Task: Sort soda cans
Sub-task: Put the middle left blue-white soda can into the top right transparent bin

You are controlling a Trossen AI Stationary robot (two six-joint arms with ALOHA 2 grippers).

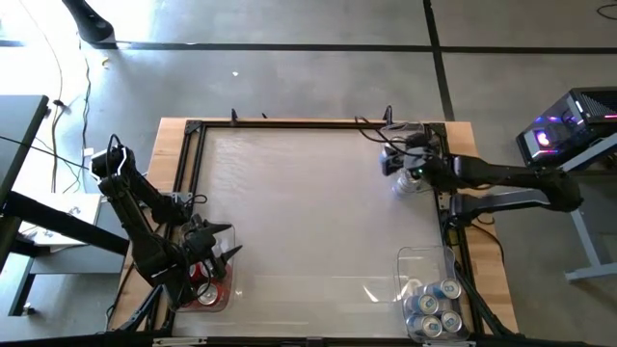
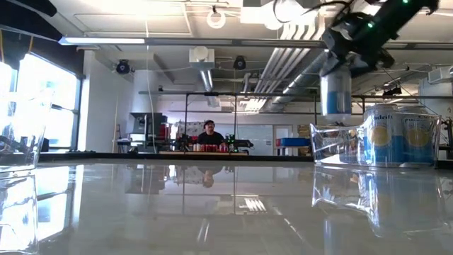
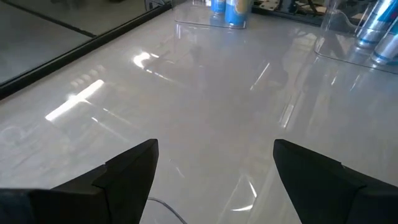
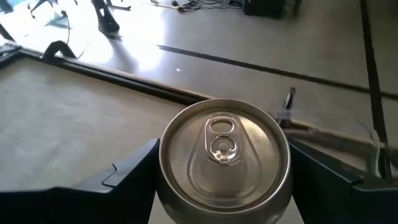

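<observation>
The pale glossy table (image 1: 308, 222), framed by a dark rail on a wooden base, is being viewed from above with one arm at each side. A clear plastic bin (image 1: 424, 260) is being shown at the table's near right corner, with four silver-blue soda cans (image 1: 436, 308) standing upright inside it, silver tops up, touching one another. A second clear bin (image 1: 224, 289) is being shown at the near left corner, with red cans (image 1: 206, 294) partly hidden in it under the left arm.

The right gripper (image 1: 409, 175) is being held over the far right part of the table, its fingers (image 4: 124, 174) clasped on either side of a silver-blue can (image 4: 224, 158); in the low view this can (image 2: 335, 92) is being carried upright, clear of the table surface. The left gripper (image 3: 214, 180) is being held released over the near left bin, its two dark fingers spread wide with nothing between them.

In the room beyond the table, a seated person (image 2: 209, 134) is being seen far off.
</observation>
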